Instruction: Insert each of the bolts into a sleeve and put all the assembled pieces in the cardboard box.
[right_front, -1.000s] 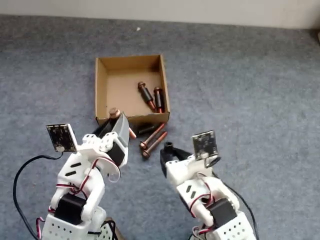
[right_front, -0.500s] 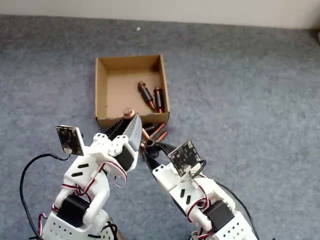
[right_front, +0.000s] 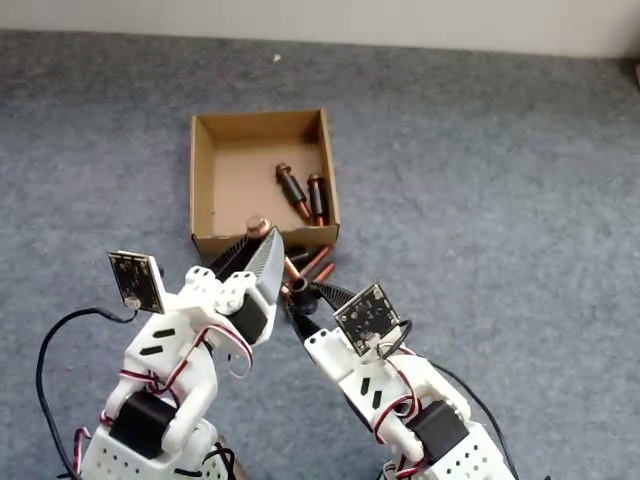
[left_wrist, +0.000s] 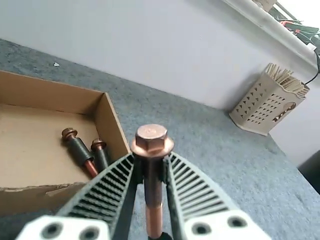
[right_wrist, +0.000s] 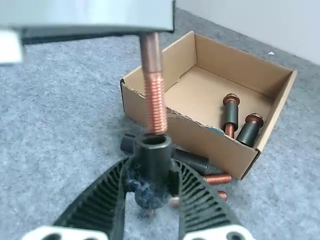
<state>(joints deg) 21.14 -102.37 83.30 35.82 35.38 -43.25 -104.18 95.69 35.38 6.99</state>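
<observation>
My right gripper, clamping a sleeve, has swung in under the bolt held by my left gripper, so insertion looks ready.

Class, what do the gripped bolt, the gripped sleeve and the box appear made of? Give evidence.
The bolt seems copper-plated metal: shiny, reddish, threaded. The sleeve is matte black, plastic or coated metal. The box is brown cardboard with a ragged rim.

High view: looked steeply down from above, well back, over the table.
Wrist views: sat low and close, facing forward.
Shared: the cardboard box.
</observation>
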